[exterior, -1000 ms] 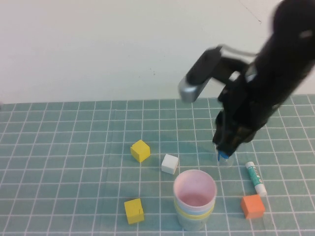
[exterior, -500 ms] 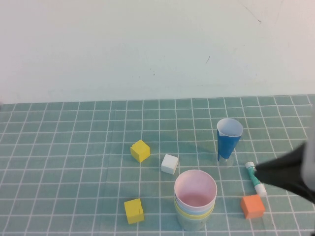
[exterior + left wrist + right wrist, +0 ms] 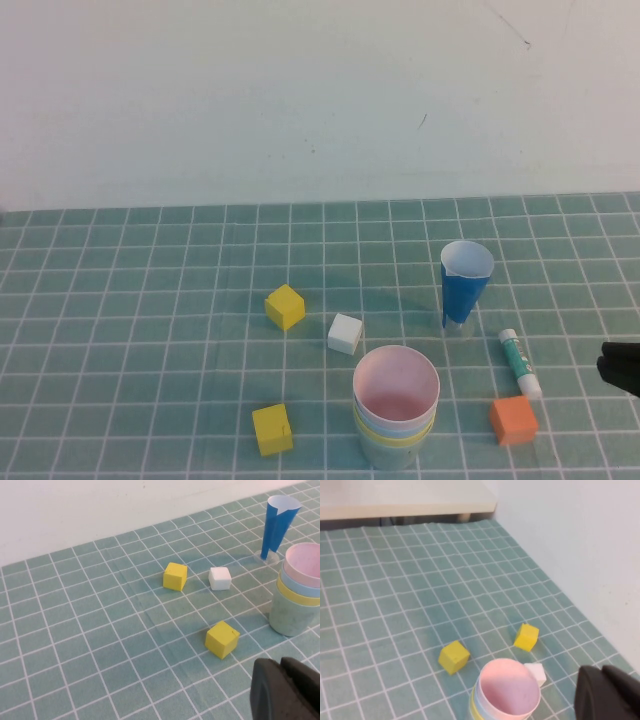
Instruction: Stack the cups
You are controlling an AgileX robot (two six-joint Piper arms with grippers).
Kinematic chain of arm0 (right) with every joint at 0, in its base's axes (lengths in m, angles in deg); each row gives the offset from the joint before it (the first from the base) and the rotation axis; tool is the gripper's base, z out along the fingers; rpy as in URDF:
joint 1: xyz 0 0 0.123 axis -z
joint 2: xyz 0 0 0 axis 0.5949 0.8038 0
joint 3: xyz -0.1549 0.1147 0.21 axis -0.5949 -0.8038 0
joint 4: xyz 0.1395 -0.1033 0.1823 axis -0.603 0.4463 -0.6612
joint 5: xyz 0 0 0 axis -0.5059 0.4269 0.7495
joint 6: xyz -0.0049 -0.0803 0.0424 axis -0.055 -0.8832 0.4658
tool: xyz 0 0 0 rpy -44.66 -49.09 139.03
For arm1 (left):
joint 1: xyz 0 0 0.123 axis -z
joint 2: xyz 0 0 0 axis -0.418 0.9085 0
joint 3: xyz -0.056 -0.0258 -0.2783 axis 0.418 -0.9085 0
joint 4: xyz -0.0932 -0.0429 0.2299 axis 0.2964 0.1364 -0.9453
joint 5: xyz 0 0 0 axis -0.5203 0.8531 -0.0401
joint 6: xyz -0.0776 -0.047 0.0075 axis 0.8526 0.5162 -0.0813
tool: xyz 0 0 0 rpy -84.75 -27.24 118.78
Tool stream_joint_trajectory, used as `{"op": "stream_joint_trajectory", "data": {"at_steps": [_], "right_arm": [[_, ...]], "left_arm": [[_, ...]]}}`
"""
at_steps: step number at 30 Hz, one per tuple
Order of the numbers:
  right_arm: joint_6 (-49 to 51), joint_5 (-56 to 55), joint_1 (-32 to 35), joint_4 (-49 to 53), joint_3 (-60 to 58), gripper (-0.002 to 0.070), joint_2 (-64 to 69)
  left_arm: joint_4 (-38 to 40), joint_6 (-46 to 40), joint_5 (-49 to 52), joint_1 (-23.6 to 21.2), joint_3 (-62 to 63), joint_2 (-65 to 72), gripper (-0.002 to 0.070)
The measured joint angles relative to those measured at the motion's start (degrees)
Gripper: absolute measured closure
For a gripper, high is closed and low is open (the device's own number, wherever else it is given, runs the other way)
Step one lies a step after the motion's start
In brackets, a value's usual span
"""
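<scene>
The four wide pastel plastic cups (image 3: 396, 412) sit nested near-centre, pink on top – so I judge the stack done and keep my right gripper (image 3: 622, 368) and left gripper (image 3: 285, 690) clear, both shut and empty.

Nested cups (image 3: 396, 405): pink inside, then light blue, yellow, pale green outermost. Cone cup (image 3: 465, 284): dark blue, white inside. Two yellow blocks (image 3: 285, 306) (image 3: 272, 429), one white block (image 3: 345, 333), one orange block (image 3: 513, 419). Mat (image 3: 150, 340): teal, white grid. Both grippers (image 3: 287, 690) (image 3: 607, 692): black.
</scene>
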Motion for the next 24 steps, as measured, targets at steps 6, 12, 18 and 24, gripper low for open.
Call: {"op": "stream_joint_trajectory", "data": {"at_steps": [6,12,18,24], "right_arm": [[0.0,-0.49,0.0,-0.13,-0.27,0.0678,0.19],[4.29,-1.43,0.57,4.54,-1.83,0.0678,-0.09],[8.87,-2.12,0.81,15.37,-5.14,0.0678,-7.24],[24.22,-2.12,0.81,27.94,-9.5,0.0678,-16.78]], "left_arm": [[0.0,0.0,0.0,0.0,0.0,0.0,0.0676],[0.13,0.0,0.0,0.0,0.0,0.0,0.0676],[0.37,0.0,0.0,0.0,0.0,0.0,0.0676],[0.37,0.0,0.0,0.0,-0.02,0.0,0.0677]]}}
